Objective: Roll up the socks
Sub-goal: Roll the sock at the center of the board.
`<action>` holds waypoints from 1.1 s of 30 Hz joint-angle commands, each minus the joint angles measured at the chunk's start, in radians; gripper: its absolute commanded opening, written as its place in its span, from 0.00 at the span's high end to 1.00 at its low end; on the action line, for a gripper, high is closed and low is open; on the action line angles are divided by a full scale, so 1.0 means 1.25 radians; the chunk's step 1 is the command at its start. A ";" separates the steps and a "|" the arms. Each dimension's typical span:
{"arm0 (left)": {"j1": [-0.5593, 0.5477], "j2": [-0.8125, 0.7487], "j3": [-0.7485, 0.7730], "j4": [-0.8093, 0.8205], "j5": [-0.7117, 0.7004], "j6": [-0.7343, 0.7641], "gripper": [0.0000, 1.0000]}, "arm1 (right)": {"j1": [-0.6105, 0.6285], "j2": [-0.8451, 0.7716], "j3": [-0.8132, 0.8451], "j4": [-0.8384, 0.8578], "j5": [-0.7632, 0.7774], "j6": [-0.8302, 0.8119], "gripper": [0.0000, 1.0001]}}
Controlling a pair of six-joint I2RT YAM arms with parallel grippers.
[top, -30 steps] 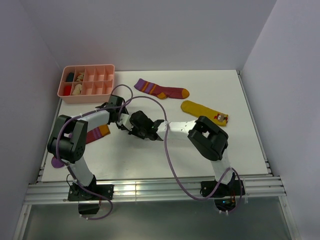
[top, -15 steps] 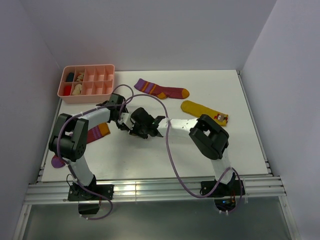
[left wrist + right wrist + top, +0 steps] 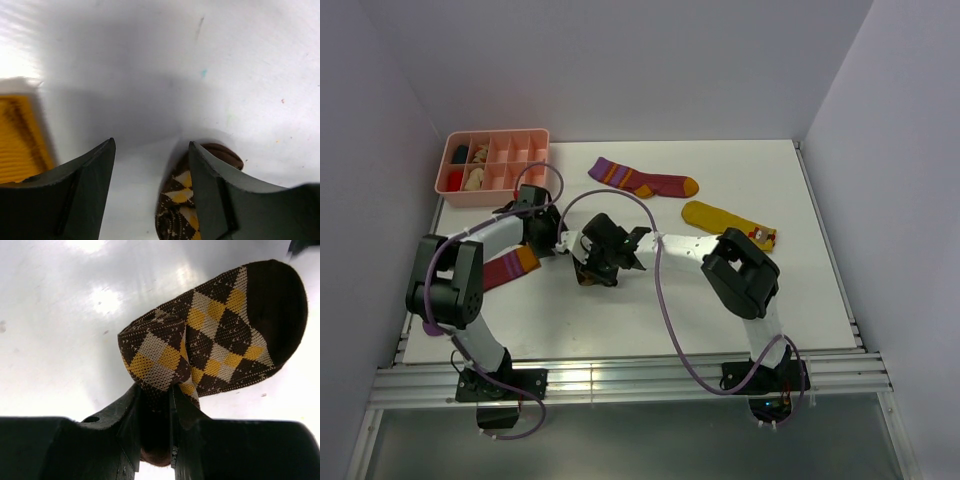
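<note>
From above, a maroon sock (image 3: 642,180) and a mustard sock (image 3: 728,223) lie apart on the far half of the table (image 3: 620,320); a second maroon sock (image 3: 510,268) runs under the left arm (image 3: 490,235). Only the left wrist view shows the left gripper (image 3: 151,145) released, jaws spread over bare table, the diamond-check sock (image 3: 182,200) just beside one jaw. The right wrist view shows the right gripper (image 3: 155,390) clenched on that sock's folded end, its dark tip pointing away.
</note>
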 commanded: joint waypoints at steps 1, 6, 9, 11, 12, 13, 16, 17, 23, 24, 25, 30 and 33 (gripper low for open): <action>0.002 -0.079 -0.032 0.035 -0.056 -0.016 0.35 | -0.003 0.052 -0.009 -0.211 -0.083 0.010 1.00; 0.007 -0.233 -0.147 0.089 -0.059 0.011 0.40 | -0.014 0.078 0.032 -0.261 -0.138 0.005 1.00; 0.007 -0.350 -0.220 0.142 -0.055 0.048 0.40 | -0.020 0.089 0.043 -0.265 -0.141 0.004 1.00; 0.007 -0.406 -0.273 0.181 -0.012 0.071 0.40 | -0.021 0.095 0.046 -0.262 -0.140 0.005 1.00; 0.006 -0.447 -0.289 0.193 0.001 0.080 0.40 | -0.022 0.094 0.044 -0.257 -0.136 0.008 1.00; 0.006 -0.460 -0.303 0.204 0.023 0.075 0.41 | -0.022 0.093 0.040 -0.244 -0.129 0.010 1.00; 0.006 -0.437 -0.308 0.202 0.023 0.038 0.48 | -0.022 0.082 0.021 -0.219 -0.106 0.015 1.00; 0.006 -0.392 -0.290 0.197 0.036 0.029 0.51 | -0.022 0.074 0.017 -0.206 -0.094 0.016 1.00; 0.002 -0.211 -0.188 0.189 0.077 0.012 0.60 | -0.022 0.040 -0.010 -0.163 -0.065 0.029 1.00; -0.002 -0.199 -0.178 0.183 0.076 0.015 0.60 | -0.022 0.039 -0.011 -0.163 -0.062 0.027 1.00; -0.003 -0.186 -0.168 0.178 0.075 0.016 0.60 | -0.022 0.039 -0.010 -0.163 -0.059 0.029 1.00; -0.021 -0.149 -0.143 0.175 0.097 0.027 0.57 | -0.022 0.029 -0.022 -0.157 -0.046 0.029 1.00; -0.031 -0.135 -0.150 0.171 0.098 0.028 0.54 | -0.022 0.025 -0.027 -0.151 -0.044 0.032 1.00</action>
